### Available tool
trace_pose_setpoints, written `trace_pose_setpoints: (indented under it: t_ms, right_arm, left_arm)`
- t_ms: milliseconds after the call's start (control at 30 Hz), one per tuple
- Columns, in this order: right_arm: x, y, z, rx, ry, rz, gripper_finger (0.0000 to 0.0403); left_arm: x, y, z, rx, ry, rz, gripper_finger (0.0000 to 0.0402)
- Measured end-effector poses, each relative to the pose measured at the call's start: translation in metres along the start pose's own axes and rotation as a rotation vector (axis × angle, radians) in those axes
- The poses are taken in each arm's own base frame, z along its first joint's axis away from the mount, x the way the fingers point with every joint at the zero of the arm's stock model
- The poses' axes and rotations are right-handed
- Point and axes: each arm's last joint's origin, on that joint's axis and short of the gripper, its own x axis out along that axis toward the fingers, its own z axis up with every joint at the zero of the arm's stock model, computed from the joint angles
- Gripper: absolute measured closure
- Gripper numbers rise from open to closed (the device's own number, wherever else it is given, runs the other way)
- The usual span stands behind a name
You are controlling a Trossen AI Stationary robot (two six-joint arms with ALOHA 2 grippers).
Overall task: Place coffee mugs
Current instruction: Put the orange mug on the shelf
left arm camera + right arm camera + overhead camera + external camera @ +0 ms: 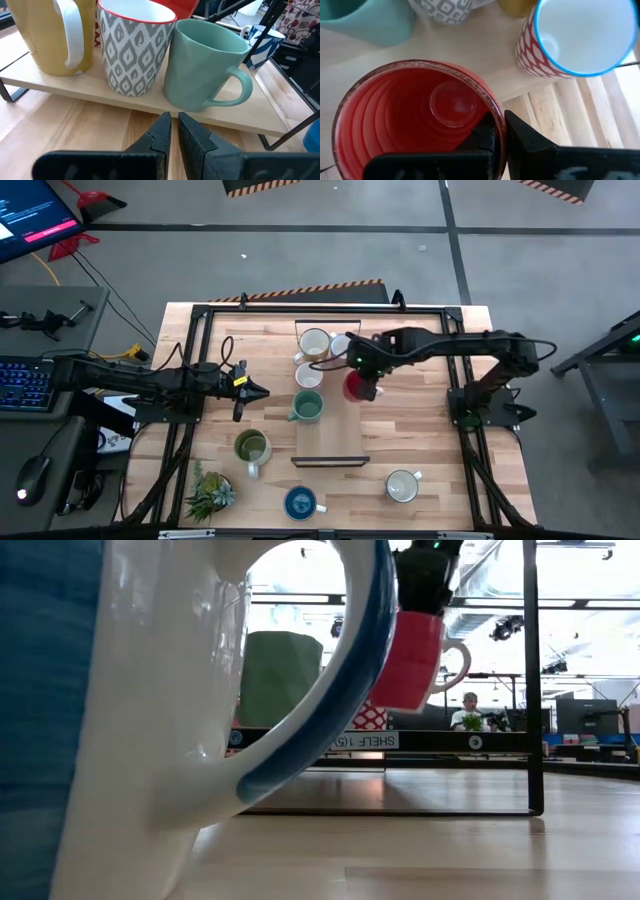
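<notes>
The right gripper (pixel 362 387) holds a shiny red round mug (pixel 356 387) by its rim, one finger inside and one outside, pinched tight. The red mug hangs in the air above the flat wooden shelf board with black metal legs (pixel 340 430). It has nothing in it.

On the shelf stand a yellow mug with a white handle (pixel 52 35), a grey and white patterned mug with a red rim (pixel 134 47) and a pale teal-green mug (pixel 202 65), all in a row. They touch or nearly touch. A red and white patterned mug with a blue rim (pixel 577 37) stands near them, white and bare inside.

The left gripper (pixel 172 137) waits low by the shelf's edge, near the teal-green mug, its fingers nearly together and holding nothing.

On the table are an olive-green mug (pixel 251 448), a blue mug (pixel 301 502), a white mug (pixel 402 486) and a small spiky green plant (pixel 210 493).
</notes>
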Motion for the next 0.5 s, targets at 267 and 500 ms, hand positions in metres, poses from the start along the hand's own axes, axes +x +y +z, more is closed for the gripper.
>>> trace_pose_setpoints:
  t_ms: [267, 500]
  right_arm:
    - [0.025, -0.008, 0.012, -0.046, 0.012, 0.040, 0.0403]
    - [0.030, -0.021, 0.018, -0.030, -0.011, 0.054, 0.0403]
  left_arm:
    - [0.000, 0.000, 0.000, 0.000, -0.001, 0.000, 0.0378]
    - [0.000, 0.000, 0.000, 0.001, -0.003, -0.001, 0.0378]
